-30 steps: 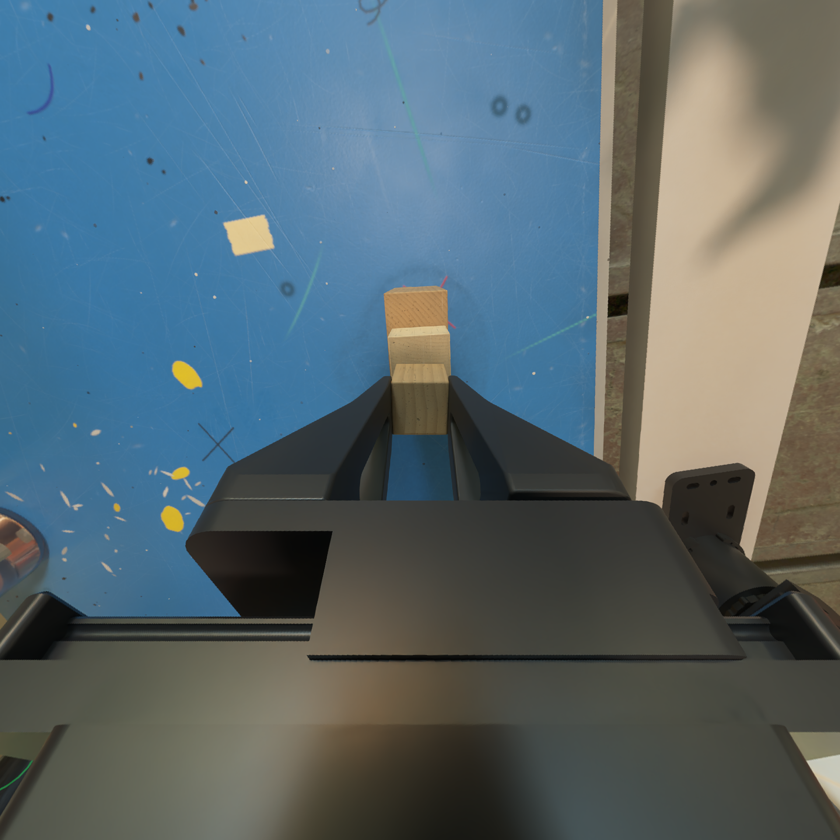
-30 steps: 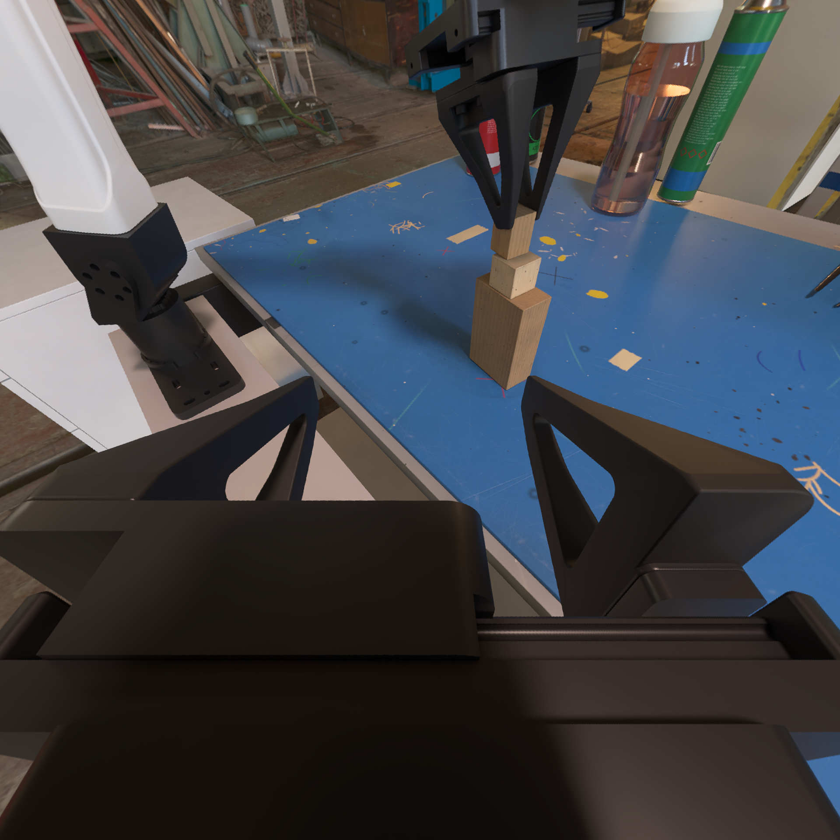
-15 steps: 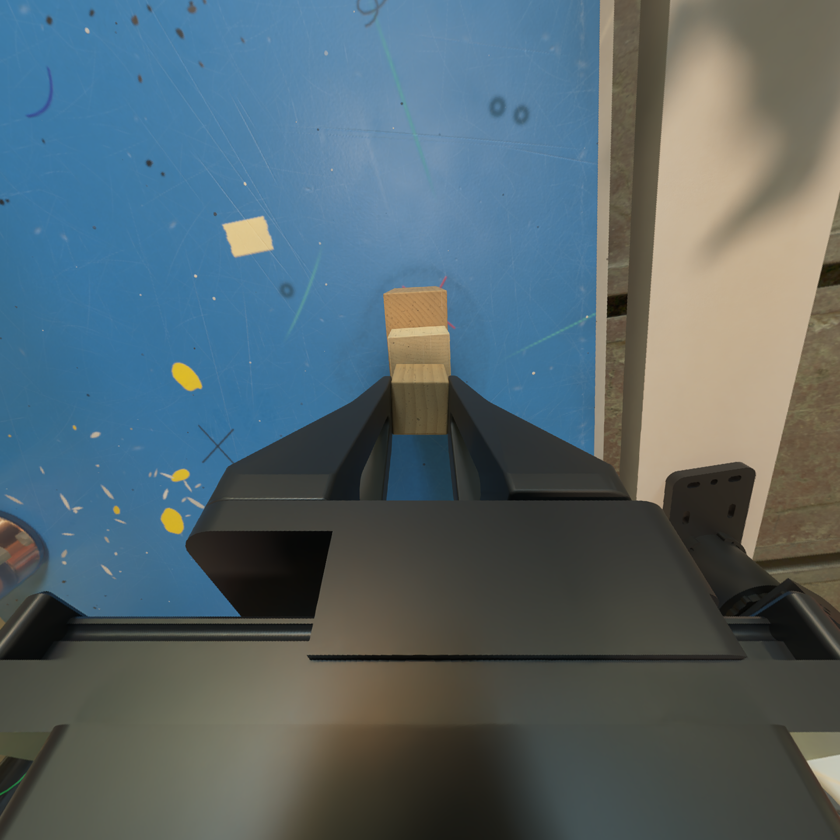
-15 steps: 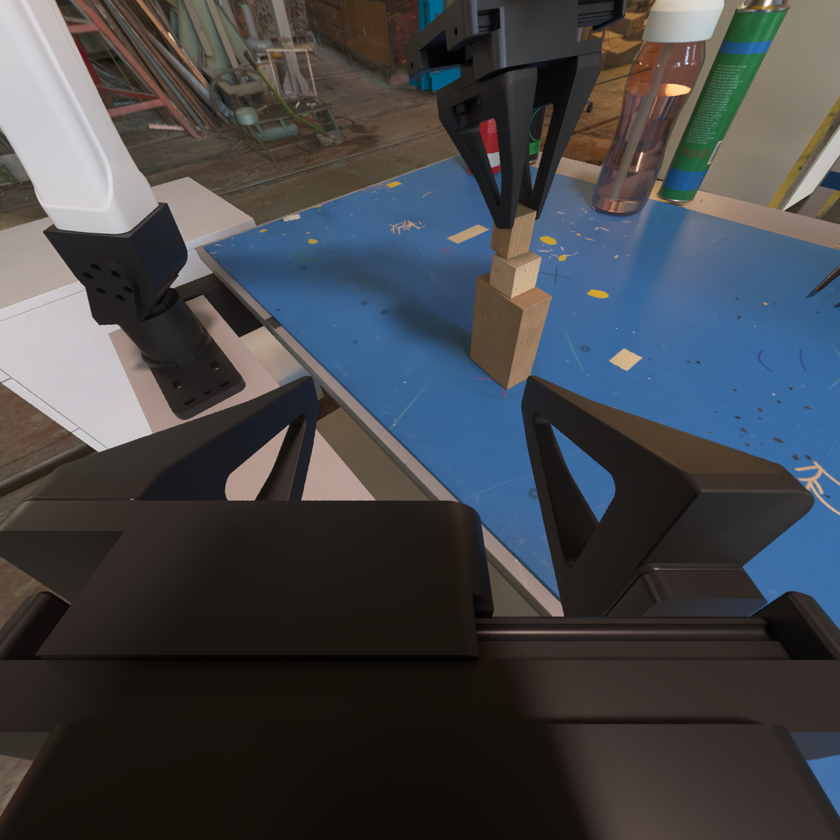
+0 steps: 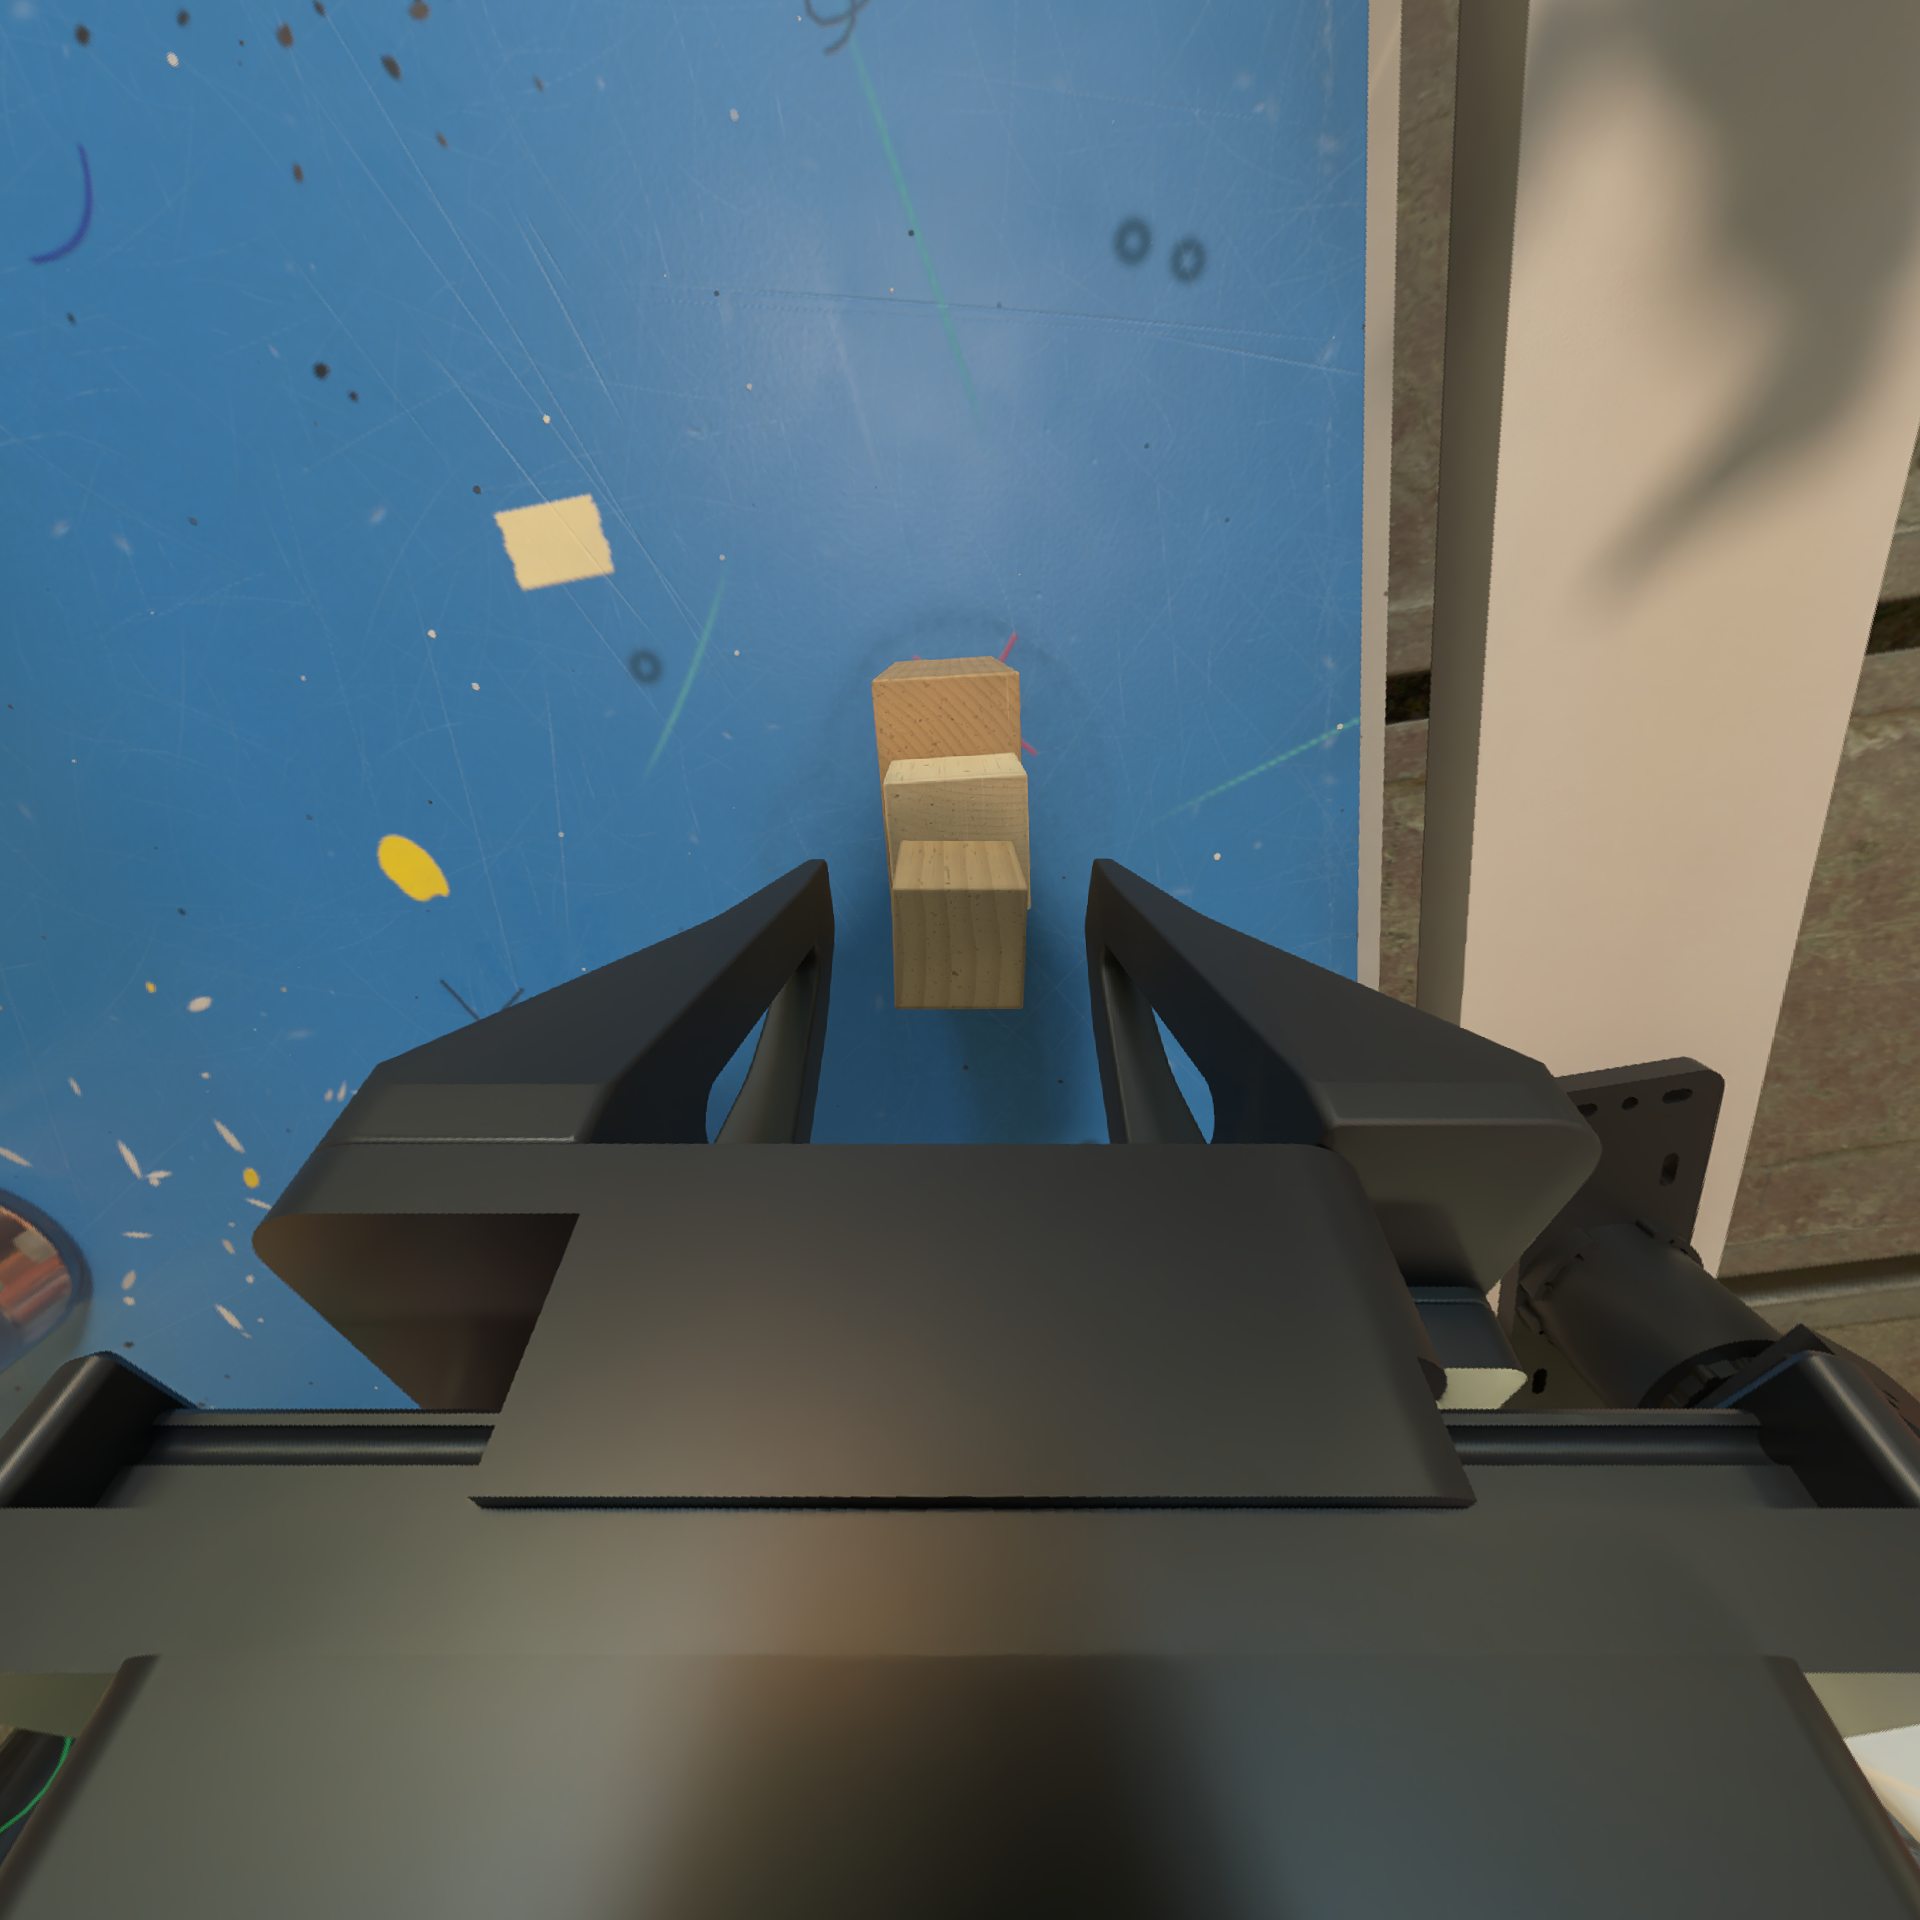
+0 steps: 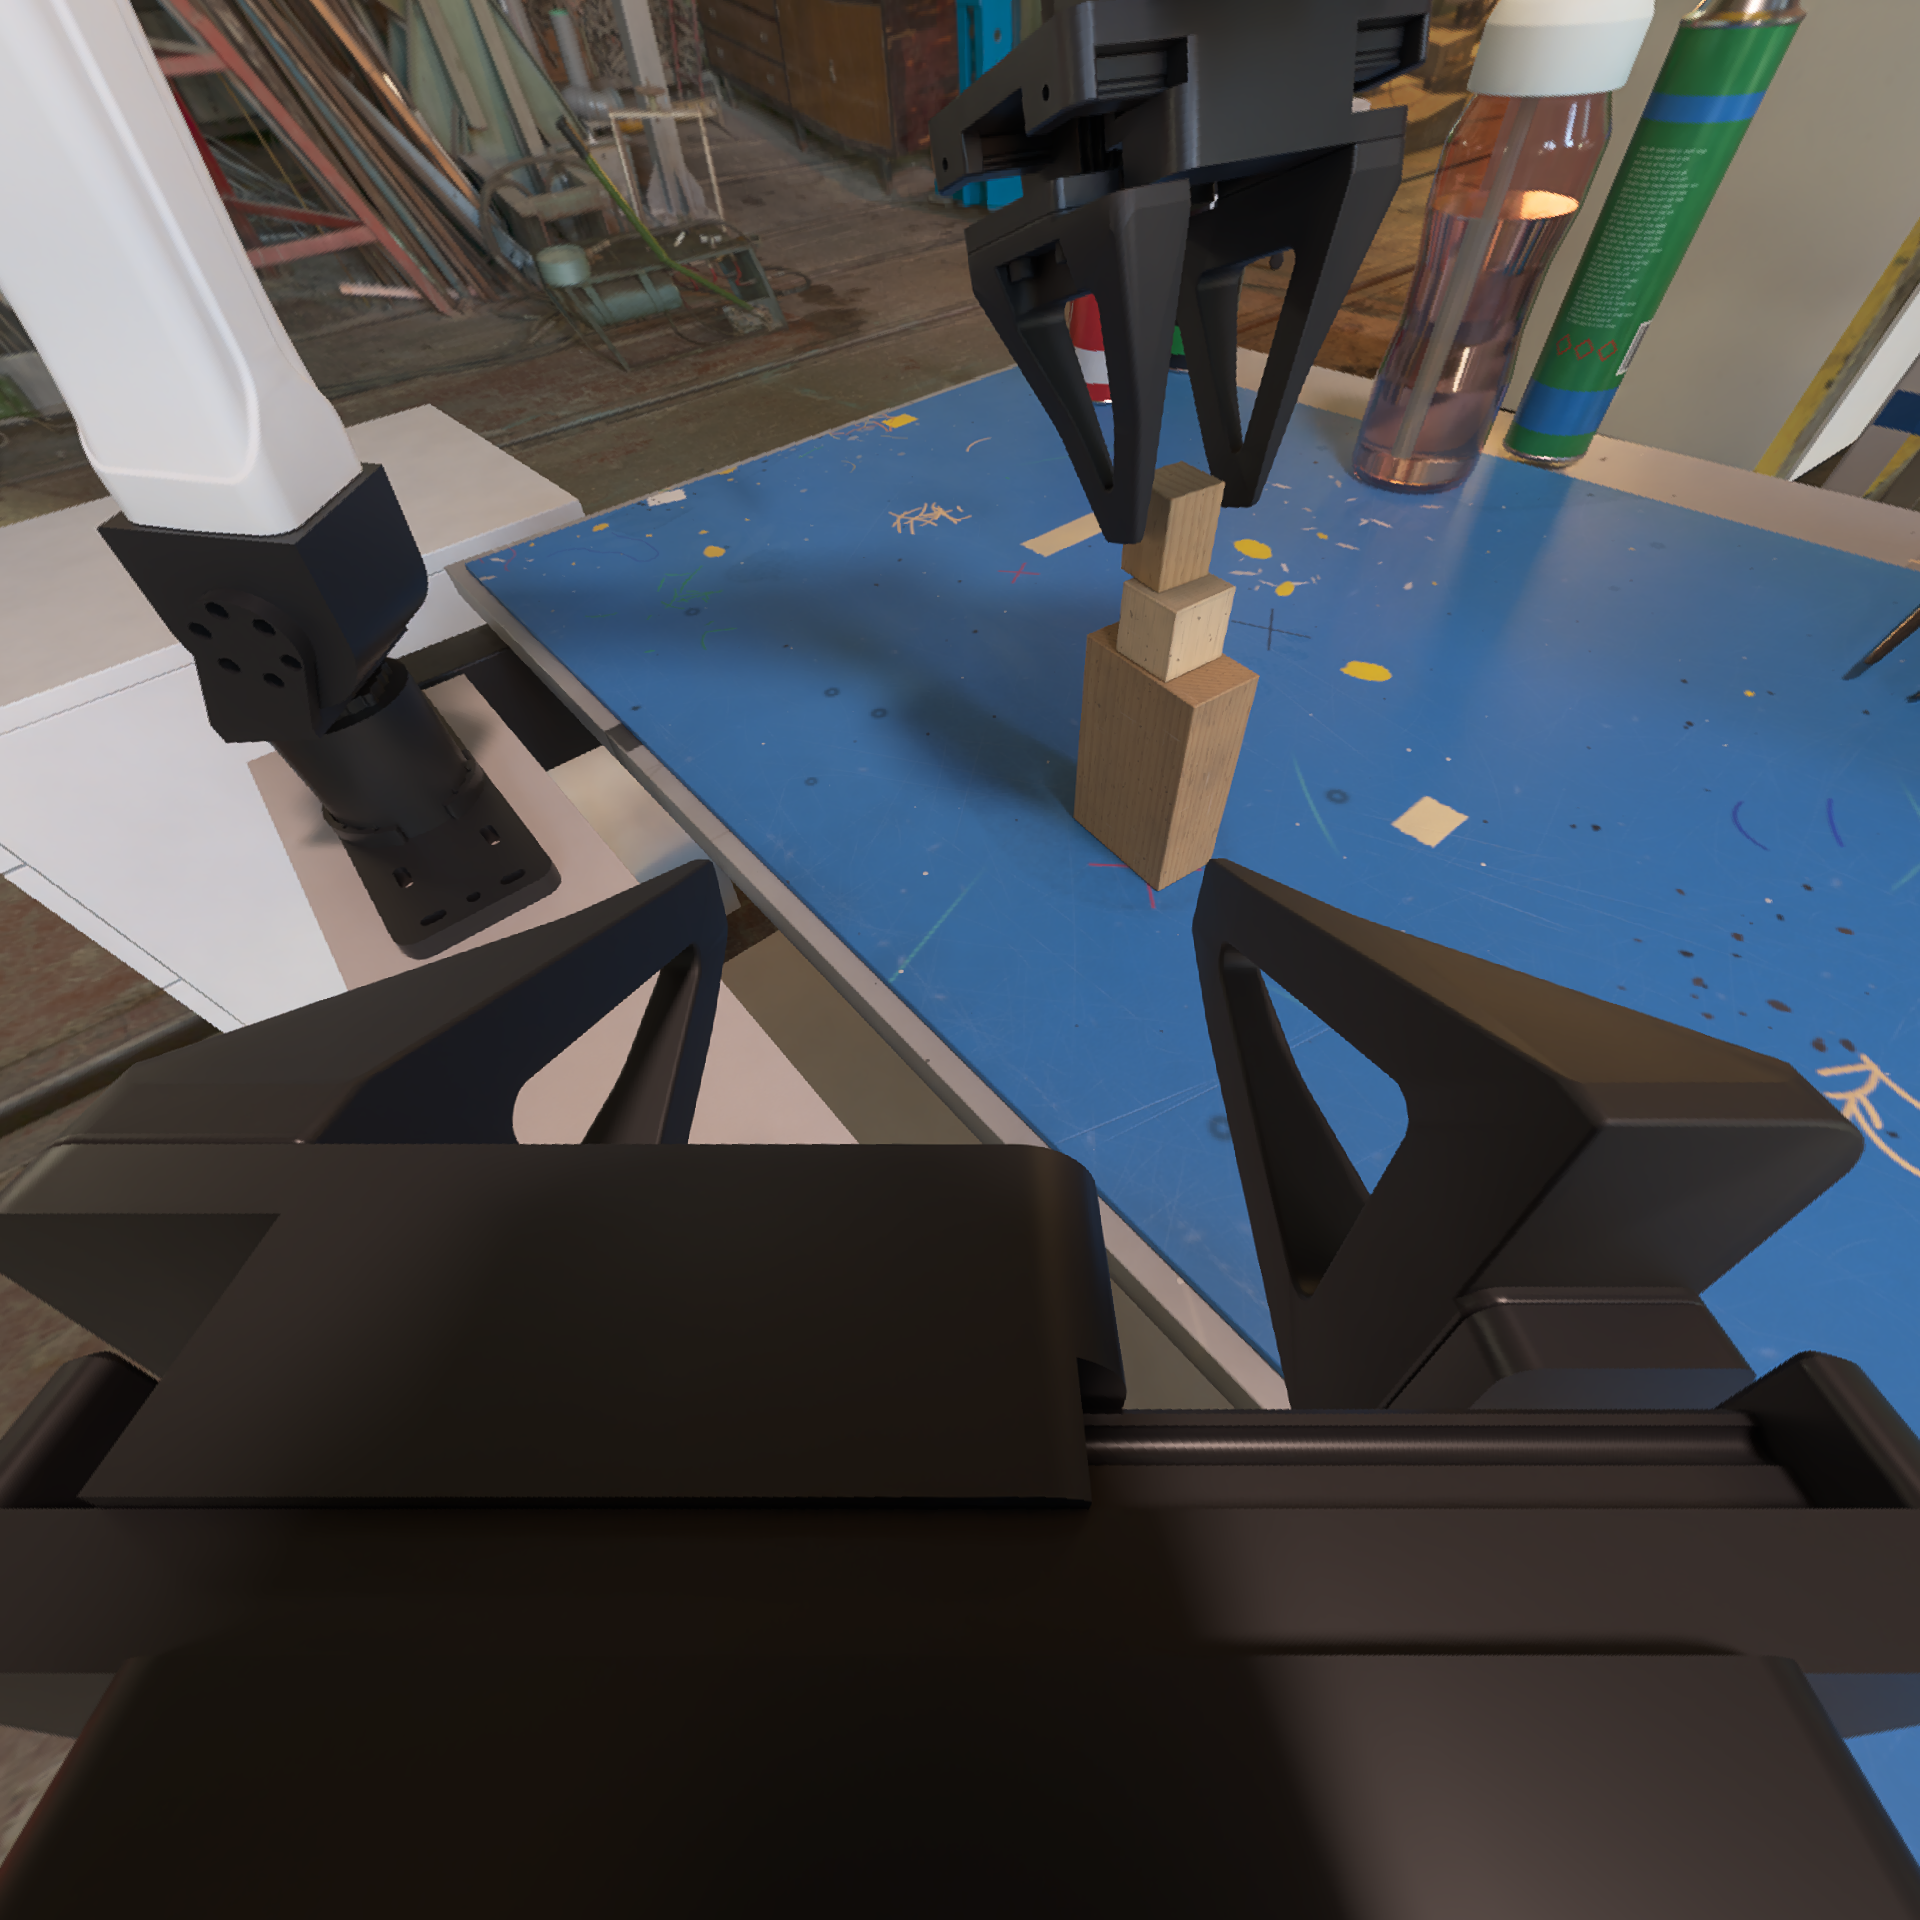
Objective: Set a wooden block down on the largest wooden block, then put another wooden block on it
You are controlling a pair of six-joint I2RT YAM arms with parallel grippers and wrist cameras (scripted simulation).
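A tall wooden block stands upright on the blue table. A pale middle block sits on it, and a small top block sits on that, slightly askew. In the left wrist view the stack shows from above: large block, middle block, top block. My left gripper is open, its fingers on either side of the top block with gaps; it also shows in the right wrist view. My right gripper is open and empty, near the table's edge, short of the stack.
A clear bottle with pink liquid and a green spray can stand at the far side. The table edge runs just left of the stack. The left arm's base is mounted beside the table. A tan tape patch lies flat.
My left gripper has opened and let go of the top block, which now rests on the middle block. The right gripper has not moved.
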